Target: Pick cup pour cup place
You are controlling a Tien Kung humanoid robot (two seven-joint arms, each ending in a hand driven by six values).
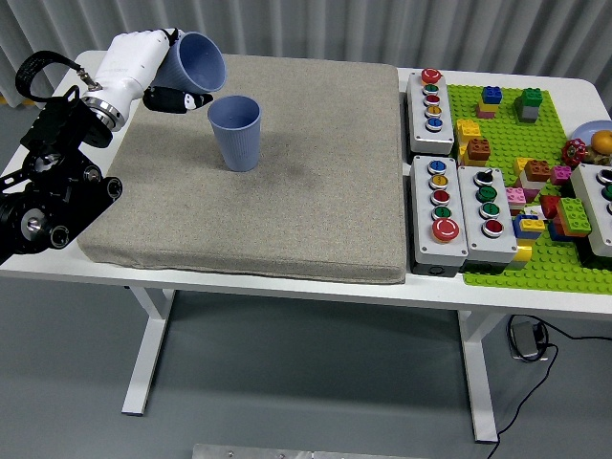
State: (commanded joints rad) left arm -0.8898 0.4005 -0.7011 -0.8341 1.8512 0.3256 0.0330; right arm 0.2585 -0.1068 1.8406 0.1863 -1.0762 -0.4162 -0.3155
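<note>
My left hand (161, 75) is shut on a blue cup (196, 62) and holds it raised at the mat's far left, tilted to the right with its mouth still facing partly up. A second blue cup (235, 132) stands upright on the grey mat (258, 201), just right of and below the held cup's mouth. The two cups are close but apart. No contents can be made out in the cups. My right arm is out of view.
Three grey button boxes (431, 98) (440, 210) (488, 215) lie right of the mat. A green brick baseplate (531, 182) with several loose bricks fills the table's right end, with another box (598, 206) at the picture's edge. The white table's near edge (287, 287) runs below the mat.
</note>
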